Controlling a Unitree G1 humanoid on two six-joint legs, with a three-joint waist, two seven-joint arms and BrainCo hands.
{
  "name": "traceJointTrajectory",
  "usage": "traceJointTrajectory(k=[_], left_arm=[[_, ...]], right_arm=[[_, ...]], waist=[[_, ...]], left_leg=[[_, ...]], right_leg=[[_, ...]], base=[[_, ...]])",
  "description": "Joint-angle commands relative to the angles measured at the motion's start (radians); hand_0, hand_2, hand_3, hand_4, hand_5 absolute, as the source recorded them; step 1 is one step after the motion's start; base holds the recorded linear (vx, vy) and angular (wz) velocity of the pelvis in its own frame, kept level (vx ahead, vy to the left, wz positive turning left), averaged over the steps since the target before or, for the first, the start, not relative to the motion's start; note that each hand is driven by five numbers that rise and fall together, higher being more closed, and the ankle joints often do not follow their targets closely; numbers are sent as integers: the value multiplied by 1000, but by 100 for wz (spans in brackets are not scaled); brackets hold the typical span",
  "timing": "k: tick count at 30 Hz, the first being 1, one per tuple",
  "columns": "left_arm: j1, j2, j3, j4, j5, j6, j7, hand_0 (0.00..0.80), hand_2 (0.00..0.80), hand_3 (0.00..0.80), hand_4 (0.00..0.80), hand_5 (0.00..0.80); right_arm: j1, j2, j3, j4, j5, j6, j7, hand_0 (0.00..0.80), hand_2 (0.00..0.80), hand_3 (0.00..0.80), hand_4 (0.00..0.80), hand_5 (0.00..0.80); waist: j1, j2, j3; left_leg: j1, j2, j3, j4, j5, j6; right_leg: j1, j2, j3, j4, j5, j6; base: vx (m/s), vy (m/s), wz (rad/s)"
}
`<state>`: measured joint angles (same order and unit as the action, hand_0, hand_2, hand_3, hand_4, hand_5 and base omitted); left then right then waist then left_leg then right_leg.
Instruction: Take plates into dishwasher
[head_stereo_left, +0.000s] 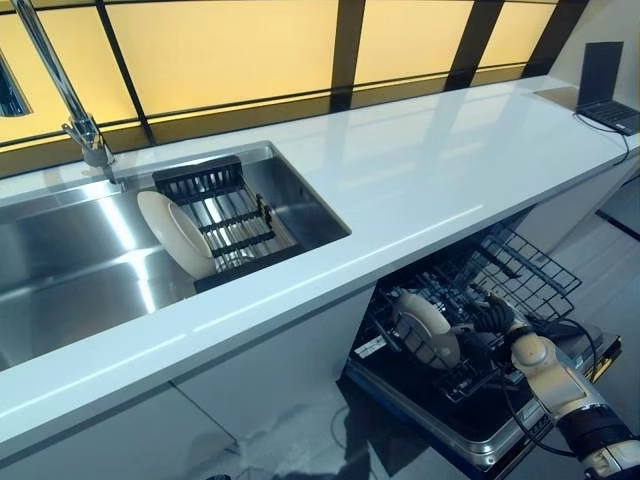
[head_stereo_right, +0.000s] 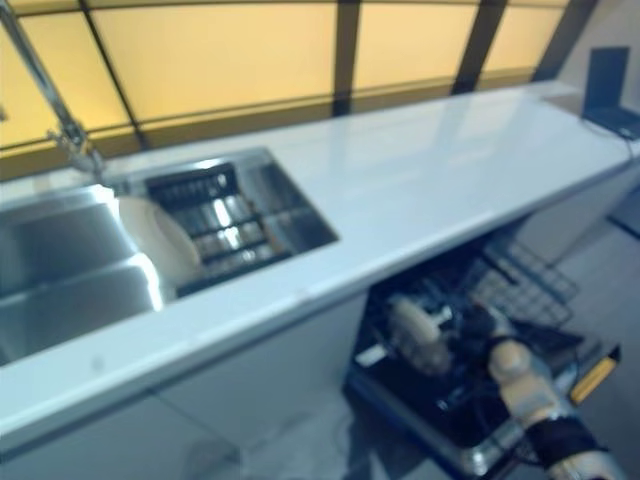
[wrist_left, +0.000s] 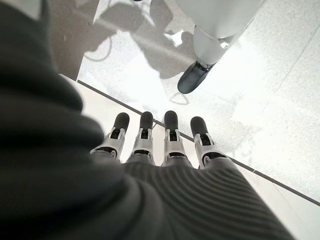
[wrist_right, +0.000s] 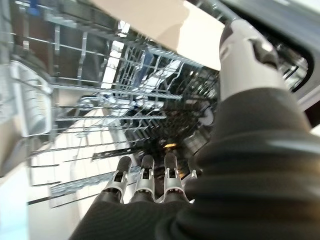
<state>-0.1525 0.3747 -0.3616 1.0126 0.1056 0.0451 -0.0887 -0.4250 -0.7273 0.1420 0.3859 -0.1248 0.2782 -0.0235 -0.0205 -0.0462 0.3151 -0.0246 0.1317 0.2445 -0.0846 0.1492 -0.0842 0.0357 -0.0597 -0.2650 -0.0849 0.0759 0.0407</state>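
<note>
**A:** Where is the right hand (head_stereo_left: 490, 318)?

**B:** Low at the pulled-out dishwasher rack (head_stereo_left: 520, 275), beneath the white counter (head_stereo_left: 420, 170). A cream plate (head_stereo_left: 425, 328) stands upright among the tines, right against that hand. In its wrist view the thumb (wrist_right: 240, 55) lies on the plate's edge with the fingers (wrist_right: 145, 175) on the other side, but the hand is open, not grasping the plate.

**A:** And the left hand (wrist_left: 155, 150)?

**B:** Seen only in its own wrist view, over the pale floor (wrist_left: 260, 90), fingers straight, released and holding nothing.

**A:** Farther off?

**B:** Up past the counter edge, a second plate (head_stereo_left: 175, 232) leans in the black drying rack (head_stereo_left: 225, 220) inside the steel sink (head_stereo_left: 70, 270), beneath the tap (head_stereo_left: 70, 100).
</note>
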Motion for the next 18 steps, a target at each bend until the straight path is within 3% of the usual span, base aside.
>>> traceJointTrajectory(k=[1,7,10,14,16,18], left_arm=[[12,-19,19,74,44,-39,4,0,0,0,0,0],[66,-32,51,108,27,-69,18,0,0,0,0,0],[86,-35,54,119,18,-74,28,0,0,0,0,0],[101,-29,72,115,-13,-73,40,0,0,0,0,0],[102,-24,82,106,-10,-70,41,0,0,0,0,0],[99,-21,76,98,-2,-67,36,0,0,0,0,0]], right_arm=[[42,-72,-54,-28,63,18,-64,0,0,0,0,0],[167,-149,-226,81,276,-20,-159,0,0,0,0,0],[169,-198,-313,68,287,-103,-216,0,0,0,0,0],[148,-250,-382,-118,301,-222,-304,0,0,0,0,0],[145,-261,-410,-213,329,-271,-318,0,0,0,0,0],[141,-263,-426,-280,358,-340,-328,0,0,0,0,0]], waist=[[-32,-4,-68],[-43,-24,-101],[-43,-35,-109],[-41,-45,-121],[-40,-51,-133],[-39,-52,-145]], left_leg=[[-23,-28,44,-3,-62,1],[45,-28,72,2,-98,15],[66,-28,88,19,-114,23],[56,-31,108,91,-166,62],[47,-47,108,103,-182,87],[44,-72,89,100,-191,111]], right_leg=[[18,49,26,58,-102,18],[45,26,25,72,-106,26],[63,5,23,97,-117,37],[70,-56,27,183,-140,72],[59,-92,40,245,-104,98],[34,-134,67,341,-18,112]], base=[[55,22,-10],[130,67,-14],[199,113,-10],[167,169,-7],[196,236,0],[198,309,2]])
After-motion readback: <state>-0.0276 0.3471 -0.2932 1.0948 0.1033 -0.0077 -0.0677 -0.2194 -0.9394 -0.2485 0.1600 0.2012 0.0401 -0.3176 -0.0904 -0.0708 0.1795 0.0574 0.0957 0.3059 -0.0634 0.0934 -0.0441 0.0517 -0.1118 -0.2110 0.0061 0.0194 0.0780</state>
